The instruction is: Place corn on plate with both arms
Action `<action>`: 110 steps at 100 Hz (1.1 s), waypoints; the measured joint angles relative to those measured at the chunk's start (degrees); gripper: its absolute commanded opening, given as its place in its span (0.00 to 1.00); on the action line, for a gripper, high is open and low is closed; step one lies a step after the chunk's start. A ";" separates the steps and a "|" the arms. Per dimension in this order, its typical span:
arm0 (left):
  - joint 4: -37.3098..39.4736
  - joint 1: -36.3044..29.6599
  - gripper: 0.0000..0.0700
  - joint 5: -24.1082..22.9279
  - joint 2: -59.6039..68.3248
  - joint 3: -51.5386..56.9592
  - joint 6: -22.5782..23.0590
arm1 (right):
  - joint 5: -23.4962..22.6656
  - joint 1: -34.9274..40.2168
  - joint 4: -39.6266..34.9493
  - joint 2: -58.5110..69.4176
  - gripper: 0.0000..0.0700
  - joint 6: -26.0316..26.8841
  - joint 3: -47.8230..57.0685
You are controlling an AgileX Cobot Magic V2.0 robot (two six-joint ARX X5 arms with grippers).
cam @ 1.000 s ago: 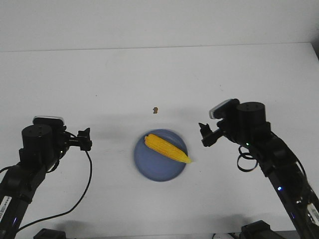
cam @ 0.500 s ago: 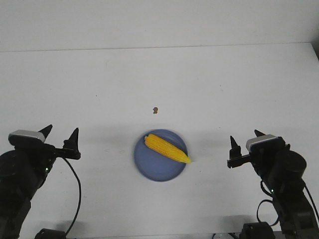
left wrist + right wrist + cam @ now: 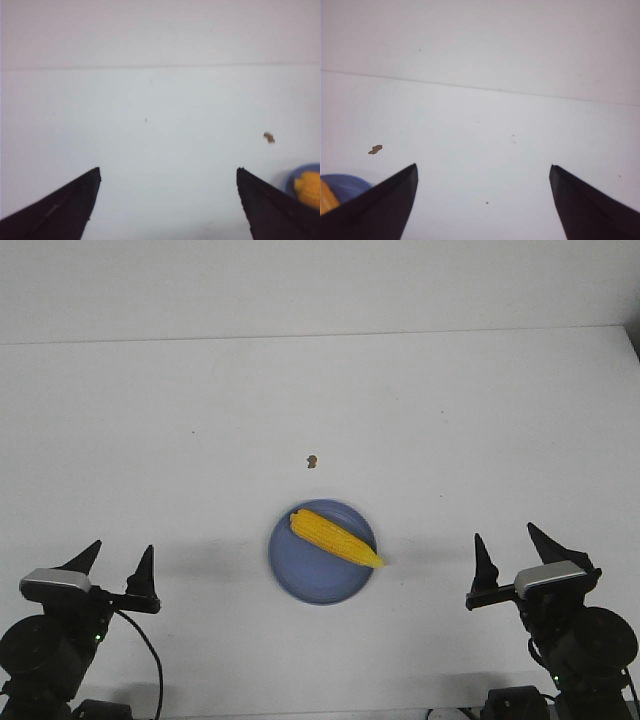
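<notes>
The yellow corn (image 3: 334,537) lies slantwise on the blue plate (image 3: 300,580) in the middle of the front view, its pointed tip over the plate's right rim. A slice of plate and corn (image 3: 309,187) shows at the edge of the left wrist view. The plate (image 3: 347,184) also shows in the right wrist view. My left gripper (image 3: 122,554) is open and empty, low at the front left, well apart from the plate. My right gripper (image 3: 505,538) is open and empty, low at the front right, also apart from it.
A tiny brown speck (image 3: 312,460) lies on the white table behind the plate; it also shows in the left wrist view (image 3: 269,137) and the right wrist view (image 3: 375,149). The table's far edge (image 3: 320,332) meets the wall.
Both arms have pulled back and down toward the near table edge, away from the plate. Both grippers stay open. The corn and plate have not moved.
</notes>
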 measured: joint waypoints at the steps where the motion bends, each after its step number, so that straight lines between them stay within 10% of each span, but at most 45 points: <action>1: 0.00 0.00 0.78 0.00 -0.20 0.00 0.00 | 0.00 0.00 -0.09 0.00 0.78 0.00 -0.07; 21: -1.29 0.02 0.74 -0.90 -1.66 0.13 0.00 | 0.00 0.00 -0.63 0.02 0.64 0.11 -0.98; 50: -1.75 0.02 0.00 -0.92 -1.66 0.13 0.00 | 0.02 0.00 -0.46 0.02 0.01 0.13 -0.98; 110: -1.75 0.02 0.02 -0.92 -1.66 0.13 0.07 | 0.00 0.00 -0.46 0.02 0.01 0.13 -0.98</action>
